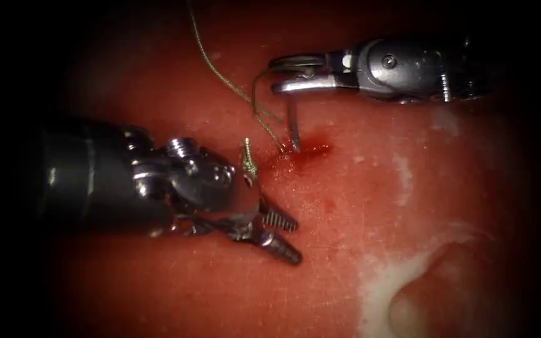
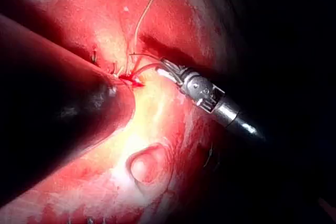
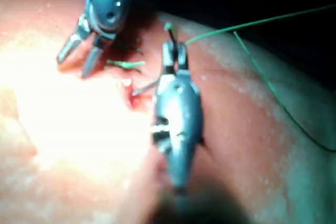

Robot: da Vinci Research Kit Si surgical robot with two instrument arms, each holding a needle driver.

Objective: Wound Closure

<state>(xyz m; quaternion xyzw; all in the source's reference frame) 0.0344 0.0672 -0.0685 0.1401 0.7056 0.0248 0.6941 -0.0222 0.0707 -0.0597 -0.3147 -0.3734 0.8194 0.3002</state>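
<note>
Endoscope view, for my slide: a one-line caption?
Right tool holds needle, tip in tissue; left tool open, empty.

Endoscope light: strongest on the central moist red pork-belly tissue (image 1: 358, 206); the margins fall to black (heavy vignette).
Highlights: specular glints on the silver two-jawed left tool (image 1: 297, 241), the silver right tool (image 1: 273, 75) and the thin curved steel needle (image 1: 292, 122).
Left wrist view: the round dark left shaft (image 2: 52, 103) is unlit; pale glare lies on the tissue (image 2: 152, 114) beside it.
Right wrist view: broad white glare on the tissue (image 3: 63, 103); black background.
</note>
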